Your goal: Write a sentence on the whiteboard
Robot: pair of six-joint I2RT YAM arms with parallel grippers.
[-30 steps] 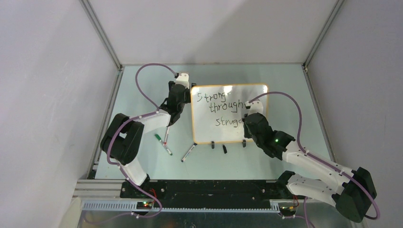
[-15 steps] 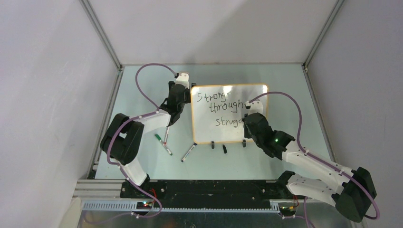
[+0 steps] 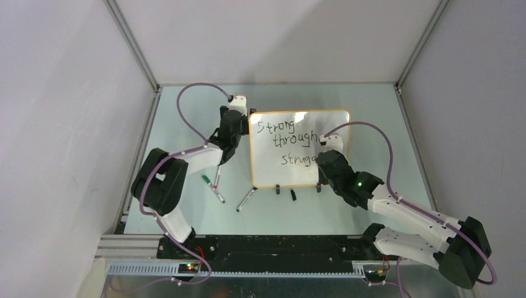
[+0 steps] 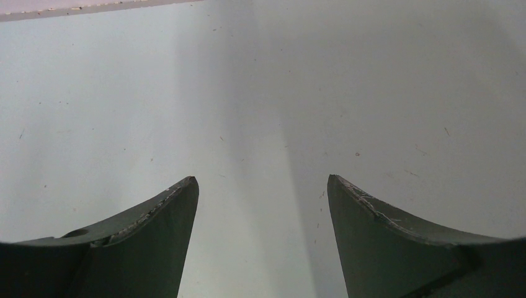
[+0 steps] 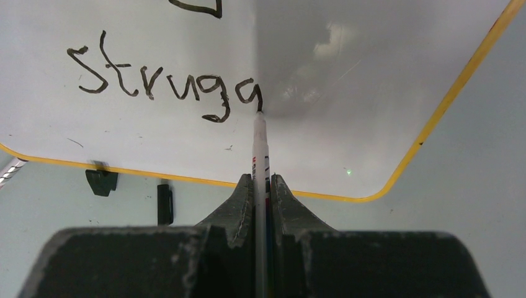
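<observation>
The whiteboard [image 3: 271,172] sits on the tabletop [image 3: 186,124] in the middle of the overhead view, and the sentence [image 3: 286,141] runs down it in three staggered lines: "Strong", "through", and a third line that so far reads "strugg"

The right end effector [image 5: 262,180] is pressed together on a marker [image 5: 260,155], pinching its barrel. In the right wrist view the tip meets the board at the foot of the second g. The left end effector [image 4: 260,180] is spread with nothing between its fingers. It sits beside the board's upper left corner, and whether it touches the rim I cannot tell. Two loose markers [image 3: 217,194] and a black cap [image 3: 293,194] lie on the tabletop below the board's lower edge.

The step in hand looks like the third line, partway through a word that is probably "struggle" or similar. The next move would be to close off this g, lift the tip, shift it right and start the next letter. That calls for light, even pressure so the board does not slide. The letters must also stay small, since the bare board on the right ends at the yellow rim
</observation>
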